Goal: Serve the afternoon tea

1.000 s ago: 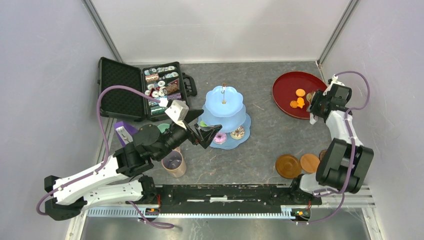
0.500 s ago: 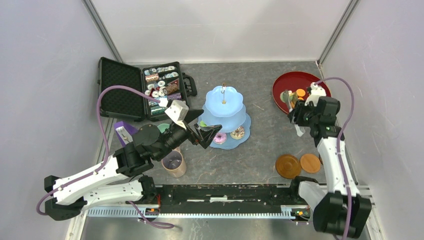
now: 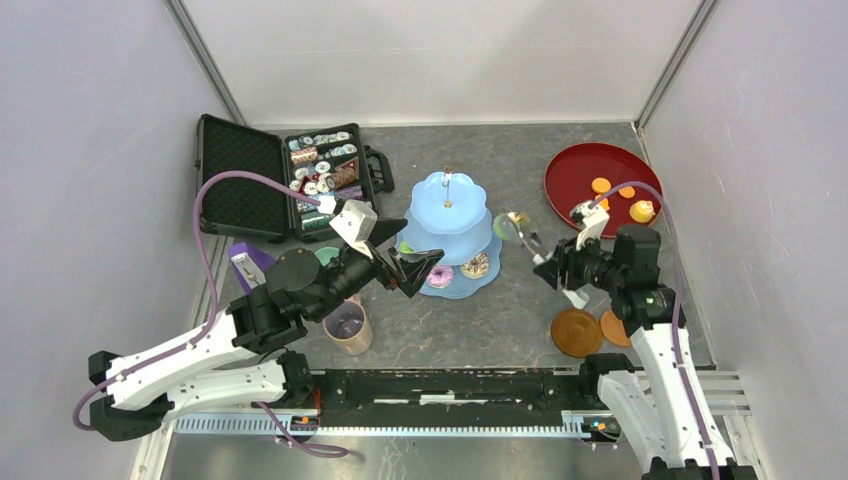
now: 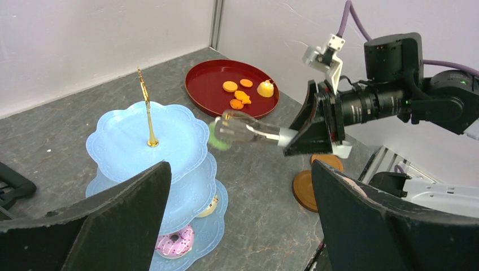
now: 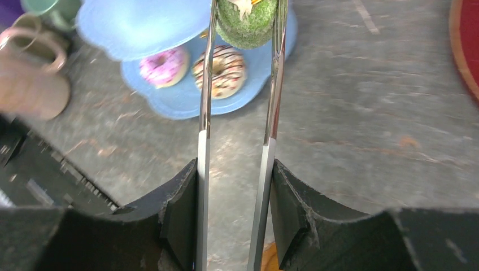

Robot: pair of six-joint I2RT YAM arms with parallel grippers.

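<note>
Squeezing a pair of shiny tongs (image 3: 527, 240) tight in the right gripper (image 3: 560, 268), and pinching a fuzzy green cake (image 3: 510, 226) between their tips. Up in the air with it, just beside the right edge of the pale-blue cake stand (image 3: 425, 195), not touching it. Looks like taking the cake over to set it on one of the plates. Holding nothing in the left gripper (image 4: 240, 169), with its jaws spread wide, close by the left side of the stand. Looks soft, light and crumbly, so squeeze only a little, or risk squashing it. Best to pinch across the round middle, as now, and not on the little bit stuck on top. Smooth metal on the tips, so likely slippery; better to keep the tongs level. Set down softly on a bare part of a plate, away from the gold post (image 4: 146, 107), and clear of the pink donut (image 3: 440, 276) and the striped donut (image 3: 475, 265) on the bottom plate. Then let go slowly. Careful not to bump the stand, probably thin and easy to tip. More to fetch on the red tray (image 3: 565, 165): orange biscuits (image 3: 600, 185) and a small yellow cake (image 3: 641, 210).
</note>
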